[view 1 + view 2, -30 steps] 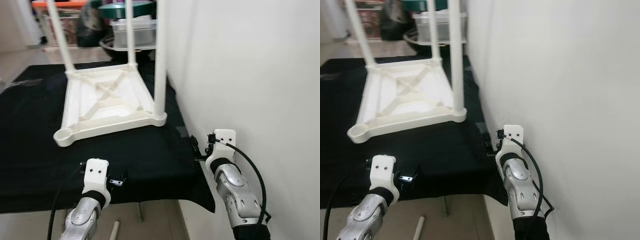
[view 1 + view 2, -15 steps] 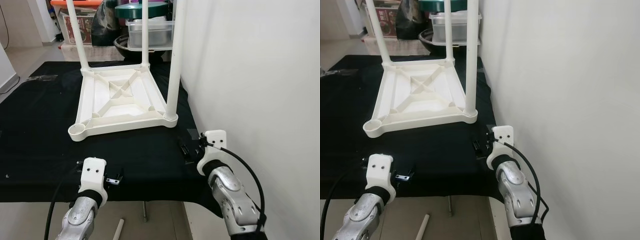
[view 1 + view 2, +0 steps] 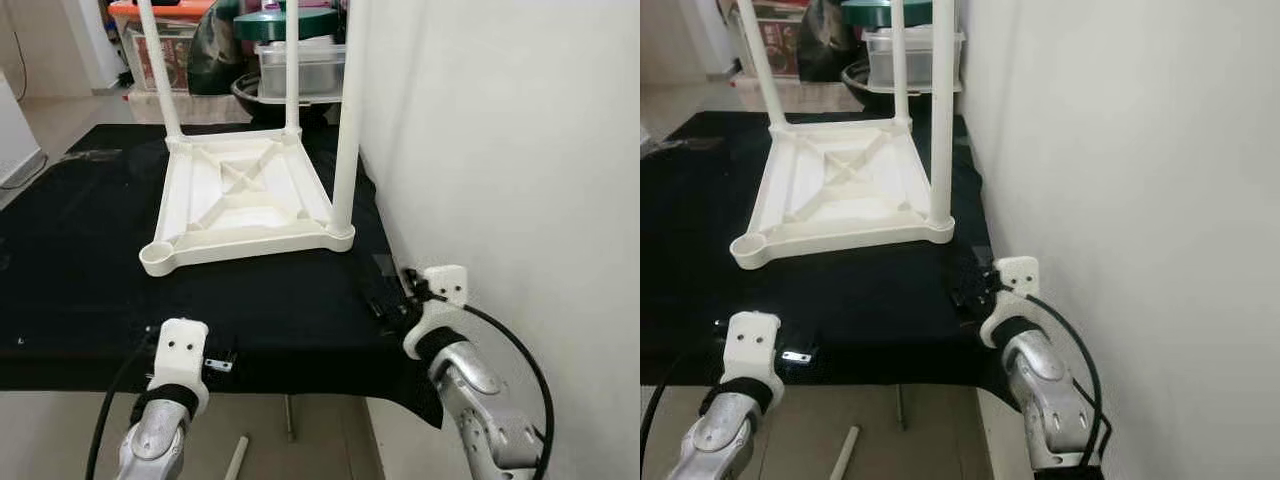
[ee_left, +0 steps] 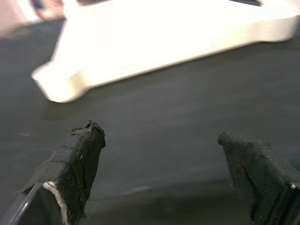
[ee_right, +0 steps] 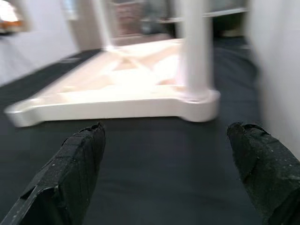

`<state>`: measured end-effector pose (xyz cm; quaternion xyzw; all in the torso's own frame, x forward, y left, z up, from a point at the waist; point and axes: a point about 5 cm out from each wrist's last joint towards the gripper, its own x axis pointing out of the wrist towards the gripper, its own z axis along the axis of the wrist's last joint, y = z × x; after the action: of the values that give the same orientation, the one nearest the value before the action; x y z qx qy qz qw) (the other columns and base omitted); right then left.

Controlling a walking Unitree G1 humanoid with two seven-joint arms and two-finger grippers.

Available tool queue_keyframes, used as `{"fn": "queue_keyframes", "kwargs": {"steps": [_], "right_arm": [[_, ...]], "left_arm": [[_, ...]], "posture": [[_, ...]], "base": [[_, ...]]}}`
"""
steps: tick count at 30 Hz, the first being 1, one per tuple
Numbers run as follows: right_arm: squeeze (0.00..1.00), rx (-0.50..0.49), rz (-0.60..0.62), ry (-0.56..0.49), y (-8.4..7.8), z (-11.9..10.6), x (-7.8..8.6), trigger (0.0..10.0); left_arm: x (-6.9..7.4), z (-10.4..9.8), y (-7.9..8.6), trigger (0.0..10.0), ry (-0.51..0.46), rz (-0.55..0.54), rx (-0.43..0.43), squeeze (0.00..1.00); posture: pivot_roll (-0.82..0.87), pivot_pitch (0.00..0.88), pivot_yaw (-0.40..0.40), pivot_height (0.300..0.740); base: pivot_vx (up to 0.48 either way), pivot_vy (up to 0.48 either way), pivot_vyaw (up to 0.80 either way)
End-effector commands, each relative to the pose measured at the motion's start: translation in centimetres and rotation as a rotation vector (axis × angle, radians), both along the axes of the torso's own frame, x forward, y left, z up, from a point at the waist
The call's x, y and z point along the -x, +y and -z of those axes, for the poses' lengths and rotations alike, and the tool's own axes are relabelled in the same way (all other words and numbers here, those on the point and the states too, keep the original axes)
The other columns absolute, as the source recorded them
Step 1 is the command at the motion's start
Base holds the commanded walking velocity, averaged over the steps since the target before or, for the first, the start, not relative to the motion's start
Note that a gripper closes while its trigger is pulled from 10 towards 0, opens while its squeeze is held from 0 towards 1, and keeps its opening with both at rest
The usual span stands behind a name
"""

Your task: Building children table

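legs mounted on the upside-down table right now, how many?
3. Far-left corner leg, far-right corner leg, and near-right corner leg by the wall. The near-left socket of the white table is empty.

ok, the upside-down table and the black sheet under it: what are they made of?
Table: looks like moulded plastic, matte white; ribs cross its underside and the corner sockets are cast in one piece. Sheet: seems to be cloth, matte black; its corner droops limp over the edge by the right gripper.
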<state>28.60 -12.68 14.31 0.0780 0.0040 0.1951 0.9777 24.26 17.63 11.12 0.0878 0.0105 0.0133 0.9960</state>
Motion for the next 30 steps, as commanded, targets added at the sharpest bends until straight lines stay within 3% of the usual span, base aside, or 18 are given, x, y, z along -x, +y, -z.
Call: {"fn": "queue_keyframes", "kwargs": {"steps": [1, 3, 6, 9, 27, 30], "right_arm": [[0.00, -0.014, -0.028, -0.002, 0.3, -0.3, 0.1, 10.0], [0.00, -0.015, -0.040, -0.004, 0.4, -0.3, 0.3, 10.0], [0.00, -0.030, -0.044, -0.026, 0.0, -0.7, 0.6, 10.0], [0.00, -0.038, -0.031, -0.040, -0.2, -1.0, 0.6, 10.0], [0.00, 0.005, -0.094, -0.027, 0.2, -0.7, 1.0, 10.0], [0.00, 0.026, -0.138, -0.010, 0.3, -0.4, 1.2, 10.0]], "left_arm": [[0.1, 0.1, 0.8, 10.0, -0.007, -0.041, -0.030, 0.00], [0.1, -0.4, 1.1, 10.0, -0.038, -0.060, -0.039, 0.00], [0.5, -2.0, 2.0, 10.0, -0.172, -0.151, -0.073, 0.00], [0.6, -2.3, 2.2, 10.0, -0.190, -0.162, -0.074, 0.00], [0.6, -1.5, 1.3, 10.0, -0.169, -0.111, -0.061, 0.00], [0.5, -0.8, 1.4, 10.0, -0.127, -0.114, -0.037, 0.00]], "posture": [[0.07, 0.000, -0.034, 0.680], [0.08, 0.000, -0.035, 0.675], [0.07, 0.000, -0.036, 0.660], [0.08, 0.000, -0.038, 0.655], [0.07, 0.000, -0.034, 0.605], [0.07, 0.000, -0.036, 0.590]], "base": [[0.000, 0.000, 0.00], [0.000, 0.000, 0.00], [0.000, 0.000, 0.00], [0.000, 0.000, 0.00], [0.000, 0.000, 0.00], [0.000, 0.000, 0.00]]}}
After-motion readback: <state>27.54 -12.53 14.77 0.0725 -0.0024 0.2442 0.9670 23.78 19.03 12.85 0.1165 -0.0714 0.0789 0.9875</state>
